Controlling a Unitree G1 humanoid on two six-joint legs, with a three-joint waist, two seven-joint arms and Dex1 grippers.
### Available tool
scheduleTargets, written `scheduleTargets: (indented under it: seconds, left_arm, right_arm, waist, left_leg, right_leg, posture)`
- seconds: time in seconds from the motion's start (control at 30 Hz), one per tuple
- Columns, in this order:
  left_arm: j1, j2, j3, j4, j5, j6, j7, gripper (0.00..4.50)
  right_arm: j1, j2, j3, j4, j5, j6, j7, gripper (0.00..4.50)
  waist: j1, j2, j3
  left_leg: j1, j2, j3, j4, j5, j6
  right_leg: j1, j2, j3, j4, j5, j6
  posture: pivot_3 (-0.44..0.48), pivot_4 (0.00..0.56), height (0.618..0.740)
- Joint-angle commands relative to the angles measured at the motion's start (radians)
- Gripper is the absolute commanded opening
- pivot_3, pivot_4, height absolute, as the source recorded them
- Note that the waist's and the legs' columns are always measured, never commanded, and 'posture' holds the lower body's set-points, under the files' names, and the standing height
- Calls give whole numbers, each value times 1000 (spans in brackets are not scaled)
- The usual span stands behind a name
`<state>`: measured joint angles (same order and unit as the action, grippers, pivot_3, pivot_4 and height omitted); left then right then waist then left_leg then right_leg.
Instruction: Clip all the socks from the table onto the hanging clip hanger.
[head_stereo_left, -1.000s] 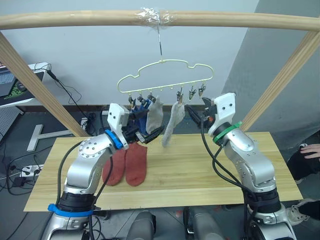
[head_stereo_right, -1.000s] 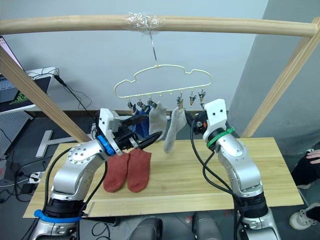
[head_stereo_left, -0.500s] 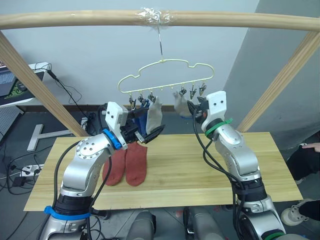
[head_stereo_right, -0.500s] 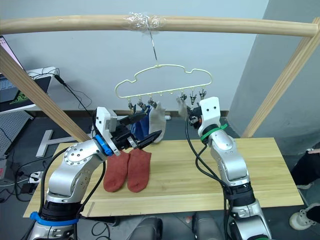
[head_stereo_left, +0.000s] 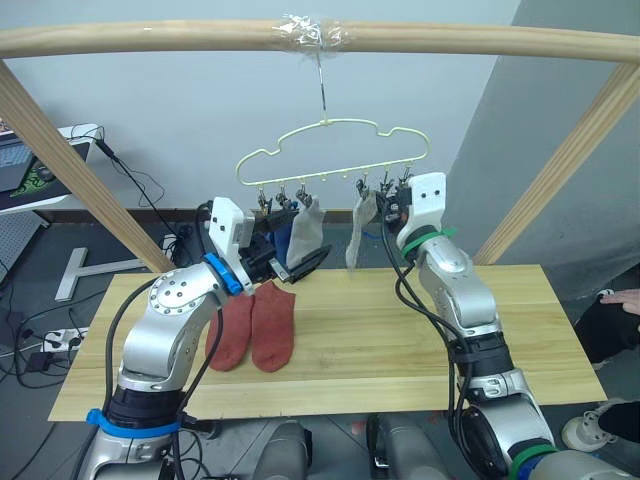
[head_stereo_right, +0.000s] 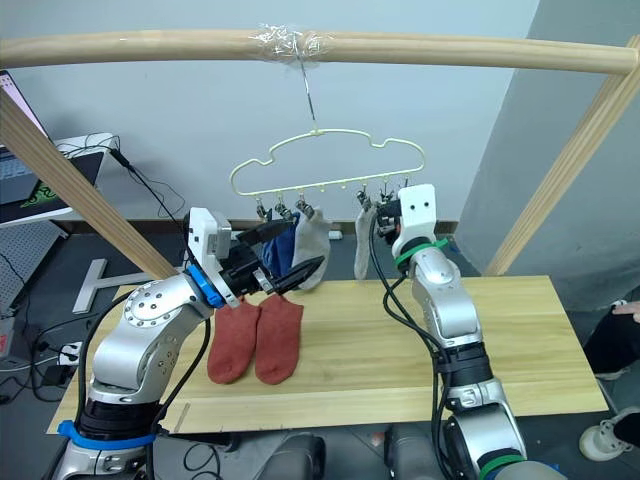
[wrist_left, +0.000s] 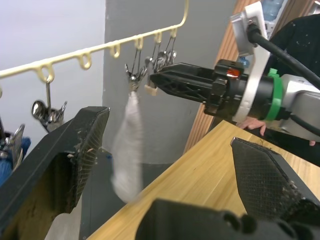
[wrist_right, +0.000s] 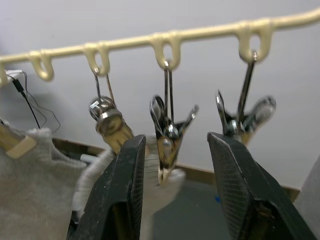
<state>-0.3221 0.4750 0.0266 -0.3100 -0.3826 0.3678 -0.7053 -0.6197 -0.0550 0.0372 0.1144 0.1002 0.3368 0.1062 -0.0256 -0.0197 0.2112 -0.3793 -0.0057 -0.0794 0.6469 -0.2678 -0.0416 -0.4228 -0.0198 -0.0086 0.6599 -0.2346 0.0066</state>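
The pale yellow-green clip hanger hangs by its hook from the top pole. Blue socks and a grey sock hang from its left clips. A second grey sock hangs straight from a clip further right. My right gripper is open just right of that sock, up at the clip row. A free metal clip stands between its fingers. My left gripper is open below the left clips, holding nothing. Two rust-red socks lie side by side on the table.
A pale wooden pole frame spans the top, and its slanted legs drop to both table ends. A person's hand shows at the far right edge. A desk with a screen and floor cables lie behind on the left.
My right arm has swung up and left, in to the hanger's clips. The second grey sock rose and bunched by that gripper, and now hangs straight from its clip. My left gripper barely moved.
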Motion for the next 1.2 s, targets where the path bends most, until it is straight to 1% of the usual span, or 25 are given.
scheduleTargets:
  seconds: [0.03,0.33,0.83,1.17,1.2]
  left_arm:
    - [-5,10,18,-43,-15,0,7,4500]
    - [-41,15,30,-56,-35,12,13,4500]
    - [-94,16,31,-64,-68,32,23,4500]
    - [-91,15,30,-73,-67,37,29,4500]
    - [-89,15,29,-74,-66,37,29,4500]
  right_arm:
    - [-32,9,-13,2,-5,-34,-6,2030]
    - [-89,16,-5,64,-10,-73,6,2030]
    - [-123,42,-15,108,1,-86,13,2030]
    - [-127,42,-32,119,8,-89,5,2030]
    - [-127,43,-35,119,10,-88,3,1835]
  waist:
    - [0,0,0]
    - [0,0,0]
    - [0,0,0]
    - [0,0,0]
    - [0,0,0]
  left_leg:
    - [0,0,0,0,0,0]
    - [0,0,0,0,0,0]
    - [0,0,0,0,0,0]
    - [0,0,0,0,0,0]
    - [1,0,0,0,0,0]
  right_leg:
    - [0,0,0,0,0,0]
    - [0,0,0,1,0,0]
    - [0,0,0,2,0,0]
    - [0,0,0,2,0,0]
    - [0,0,0,2,0,0]
  posture:
    - [66,173,740]
    - [68,175,740]
    - [68,177,740]
    - [72,182,740]
    - [72,182,740]
